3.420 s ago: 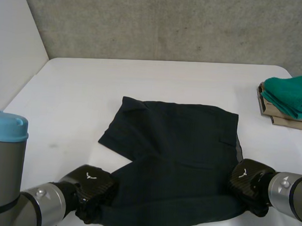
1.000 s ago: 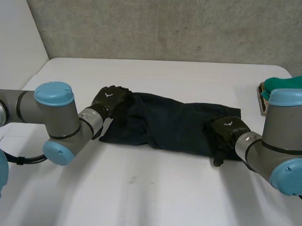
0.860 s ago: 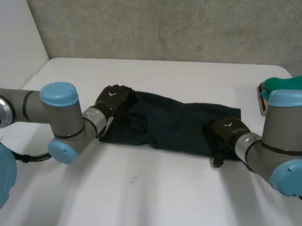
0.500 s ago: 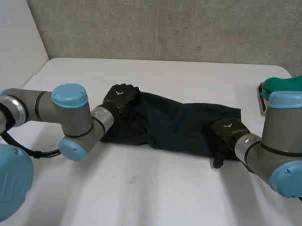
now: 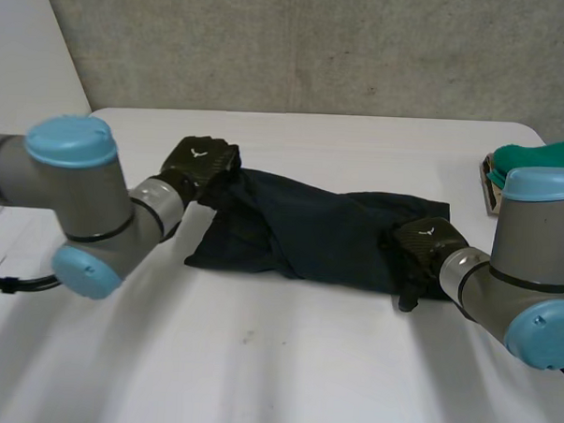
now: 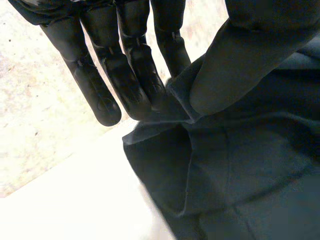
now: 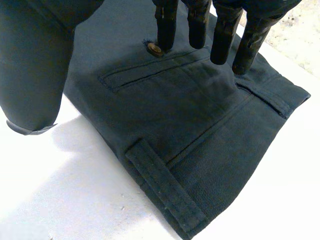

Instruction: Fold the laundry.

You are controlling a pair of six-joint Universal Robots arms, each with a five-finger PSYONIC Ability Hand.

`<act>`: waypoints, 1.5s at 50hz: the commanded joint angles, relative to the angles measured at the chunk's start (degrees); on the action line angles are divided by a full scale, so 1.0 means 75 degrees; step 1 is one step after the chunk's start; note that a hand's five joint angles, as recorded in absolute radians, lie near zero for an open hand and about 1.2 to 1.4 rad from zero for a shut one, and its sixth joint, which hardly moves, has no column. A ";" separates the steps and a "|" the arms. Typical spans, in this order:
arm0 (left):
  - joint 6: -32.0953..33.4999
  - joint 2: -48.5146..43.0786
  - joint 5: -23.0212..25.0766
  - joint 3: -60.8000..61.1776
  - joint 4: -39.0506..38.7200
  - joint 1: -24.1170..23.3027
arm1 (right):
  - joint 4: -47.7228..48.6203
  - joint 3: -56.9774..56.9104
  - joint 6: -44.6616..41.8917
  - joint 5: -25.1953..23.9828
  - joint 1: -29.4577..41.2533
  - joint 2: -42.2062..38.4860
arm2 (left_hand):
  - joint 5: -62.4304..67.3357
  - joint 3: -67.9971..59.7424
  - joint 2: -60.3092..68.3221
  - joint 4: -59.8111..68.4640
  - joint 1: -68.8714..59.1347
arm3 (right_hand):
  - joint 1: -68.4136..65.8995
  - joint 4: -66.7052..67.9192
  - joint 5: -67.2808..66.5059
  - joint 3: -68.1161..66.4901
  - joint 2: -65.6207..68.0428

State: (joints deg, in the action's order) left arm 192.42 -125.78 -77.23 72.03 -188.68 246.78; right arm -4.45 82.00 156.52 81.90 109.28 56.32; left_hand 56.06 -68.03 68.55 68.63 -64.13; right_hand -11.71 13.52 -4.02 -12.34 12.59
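The left hand (image 5: pixel 200 161), pinching a corner of the one pair of dark shorts (image 5: pixel 328 234), had moved left, while the right hand (image 5: pixel 423 244) lay flat on them.

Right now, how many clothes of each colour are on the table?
Dark blue shorts: 1
Green cloth: 1
Tan cloth under the green one: 1
Total: 3
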 commanded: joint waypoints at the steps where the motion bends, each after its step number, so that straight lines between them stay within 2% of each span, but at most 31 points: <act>1: 0.1225 0.0399 -0.0050 0.0322 0.1295 0.0108 | -0.0004 -0.0046 -0.0010 0.0014 0.0008 0.0003 | 0.1859 -0.1597 0.1527 0.1516 -0.2117 | 0.0216 -0.0458 0.0525 0.0301 -0.0334; 5: 0.1520 0.0317 -0.0354 0.0286 0.1567 0.0084 | -0.0004 -0.0011 -0.0010 0.0002 0.0008 0.0003 | 0.1859 -0.1597 0.1527 0.1516 -0.2117 | 0.0216 -0.0458 0.0525 0.0301 -0.0334; 12: 0.2069 0.0036 -0.1455 0.0157 0.1240 0.0131 | 0.0020 0.0071 -0.0010 0.0002 0.0008 -0.0009 | 0.1839 -0.1577 0.1508 0.1497 -0.2097 | 0.0216 -0.0458 0.0525 0.0301 -0.0334; 14: 0.2129 0.0036 -0.1562 0.0146 0.1204 0.0096 | 0.0020 0.0071 -0.0010 0.0013 -0.0004 -0.0009 | 0.1817 -0.1555 0.1485 0.1474 -0.2075 | 0.0216 -0.0458 0.0525 0.0301 -0.0334; 28: 0.1930 0.0399 -0.1574 0.0110 0.0899 -0.0174 | 0.0020 0.0059 -0.0022 0.0014 0.0008 0.0003 | 0.1077 -0.0815 0.0745 0.0734 -0.1335 | 0.0216 -0.0458 0.0525 0.0301 -0.0334; 36: 0.2024 -0.0057 -0.1586 0.0345 0.0946 -0.0162 | 0.0031 0.0071 -0.0022 0.0025 0.0008 -0.0009 | 0.0001 0.0261 -0.0331 -0.0342 -0.0259 | 0.0216 -0.0458 0.0525 0.0301 -0.0334; 43: 0.2036 -0.0281 -0.1656 0.0462 0.1040 -0.0174 | 0.0031 0.0024 -0.0022 0.0037 -0.0086 0.0003 | -0.2195 0.2457 -0.2527 -0.2538 0.1937 | 0.0194 -0.0436 0.0503 0.0279 -0.0312; 47: 0.2024 -0.0035 -0.1668 0.0485 0.1063 -0.0197 | 0.0020 0.0071 -0.0022 0.0049 -0.0086 0.0049 | -0.3607 0.3869 -0.3939 -0.3950 0.3349 | 0.0172 -0.0413 0.0480 0.0256 -0.0289; 48: 0.2012 0.0209 -0.1668 0.0509 0.1052 -0.0209 | 0.0031 0.0083 -0.0022 0.0049 -0.0098 0.0096 | -0.4388 0.4650 -0.4720 -0.4731 0.4130 | 0.0171 -0.0413 0.0480 0.0256 -0.0289; 52: 0.1919 0.0772 -0.1644 0.0625 0.1051 -0.0232 | 0.0101 0.0293 -0.0034 0.0131 -0.0098 0.0389 | -0.5113 0.5375 -0.5444 -0.5455 0.4855 | 0.0059 -0.0301 0.0368 0.0144 -0.0177; 58: 0.1883 0.1312 -0.1621 0.1036 0.0958 -0.0314 | 0.0699 0.0738 -0.0139 0.0166 -0.0098 0.0565 | -0.5674 0.5936 -0.6006 -0.6017 0.5416 | -0.0568 0.0326 -0.0259 -0.0483 0.0450; 63: 0.1813 0.1360 -0.1621 0.1317 0.0771 -0.0373 | 0.1004 0.0973 -0.0713 0.0259 -0.0098 0.0460 | -0.5674 0.5936 -0.6006 -0.6017 0.5416 | -0.0904 0.0662 -0.0596 -0.0819 0.0786; 72: 0.1520 0.1278 -0.1621 0.1646 0.0618 -0.0431 | 0.1636 0.1161 -0.1159 0.0857 -0.0168 0.0249 | -0.5674 0.5936 -0.6006 -0.6017 0.5416 | -0.1891 0.1649 -0.1582 -0.1806 0.1773; 73: 0.1474 0.1278 -0.1621 0.1657 0.0618 -0.0443 | 0.1730 0.1207 -0.1170 0.0869 -0.0214 0.0249 | -0.5674 0.5936 -0.6006 -0.6017 0.5416 | -0.2092 0.1850 -0.1783 -0.2007 0.1974; 75: 0.1368 0.1266 -0.1621 0.1669 0.0618 -0.0490 | 0.1976 0.1301 -0.1194 0.0846 -0.0343 0.0261 | -0.5674 0.5936 -0.6006 -0.6017 0.5416 | -0.4124 0.3883 -0.3816 -0.4040 0.4007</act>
State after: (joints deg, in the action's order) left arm 204.45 -115.93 -89.40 84.07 -184.04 243.77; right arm 6.49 90.50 148.17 87.29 108.13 58.41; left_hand 12.40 -23.19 22.87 22.56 -23.76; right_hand -19.75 22.65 -12.36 -22.73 22.05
